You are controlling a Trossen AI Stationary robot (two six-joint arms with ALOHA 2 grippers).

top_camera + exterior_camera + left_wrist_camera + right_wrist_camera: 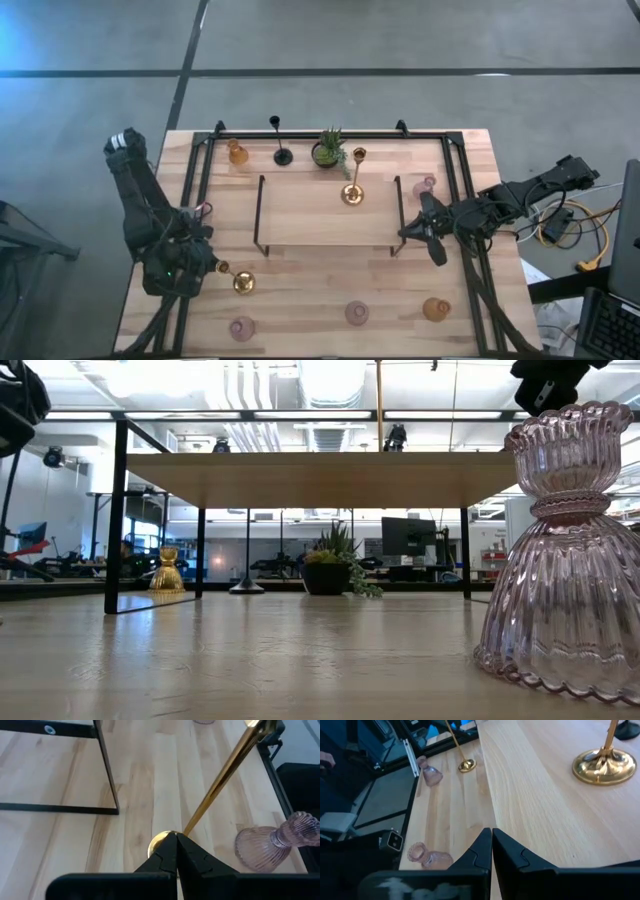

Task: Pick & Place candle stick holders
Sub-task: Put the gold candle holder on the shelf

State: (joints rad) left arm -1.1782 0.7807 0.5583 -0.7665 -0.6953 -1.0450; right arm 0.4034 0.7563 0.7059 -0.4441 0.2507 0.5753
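Note:
My left gripper [207, 266] is near the table's near left corner, shut and empty beside a slim gold holder [240, 282]. The holder also shows in the right wrist view [465, 765]. A second gold holder [351, 193] stands by its base on the raised wooden shelf [320, 225]. A black holder [282, 155] and an amber one [238, 153] stand at the far edge. Pink ones [242, 328] [358, 312] and an amber one [436, 309] stand near the front. My right gripper [405, 233] is shut and empty over the shelf's right end. My left gripper is shut and empty beside the gold holder; the fingertips [170, 851] hide part of its base. The fingers slant down from the far left. The holder is upright: its stem [220, 780] runs up from the base [243, 283]. The base rests on the table.
A small potted plant [328, 150] stands at the far edge between the black holder and the shelf. Pink holders stand beside my left gripper [205, 210] and at the shelf's right [425, 186]. Black frame rails [195, 170] run along the table's sides. One pink holder stands close before the low camera [565, 560].

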